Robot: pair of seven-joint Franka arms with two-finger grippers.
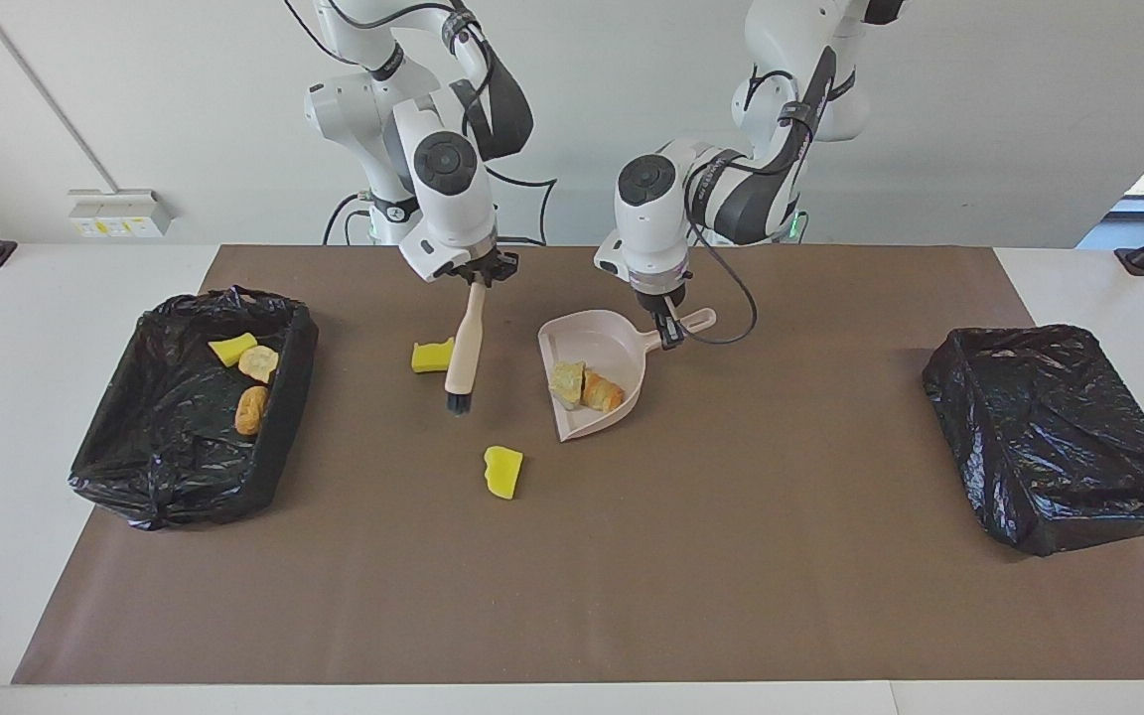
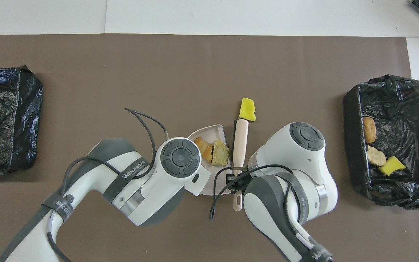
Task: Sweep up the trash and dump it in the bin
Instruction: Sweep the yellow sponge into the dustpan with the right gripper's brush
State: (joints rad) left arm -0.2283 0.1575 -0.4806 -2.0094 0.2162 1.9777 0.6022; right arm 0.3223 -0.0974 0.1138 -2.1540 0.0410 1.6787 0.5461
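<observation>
I count seven bits of trash. Two tan pieces (image 1: 587, 386) lie side by side in the pale pink dustpan (image 1: 622, 348). One yellow chunk (image 1: 503, 472) sits on the brown mat (image 1: 731, 556), farther from the robots than the pan. A second yellow chunk (image 1: 430, 356) lies on the mat toward the right arm's end, partly behind the brush in the facing view. The last three, one yellow chunk (image 1: 232, 349) and two tan pieces (image 1: 255, 385), are in the black-lined bin (image 1: 274, 467) at the right arm's end of the worktop. A second black-lined bin (image 1: 1059, 437) stands at the left arm's end; I see nothing in it.

One brush (image 1: 464, 350), one dustpan, two bins.

My right gripper (image 1: 474, 279) is raised over the mat, wrist pointing down, fingers clamped on the top of the brush handle. The brush hangs at a slant, black bristles lowest, clear of the mat between the second yellow chunk and the pan.

My left gripper (image 1: 669, 333) points down at the pan's handle, fingers clamped on it. The pan rests on the mat, its mouth facing the right arm's end.
</observation>
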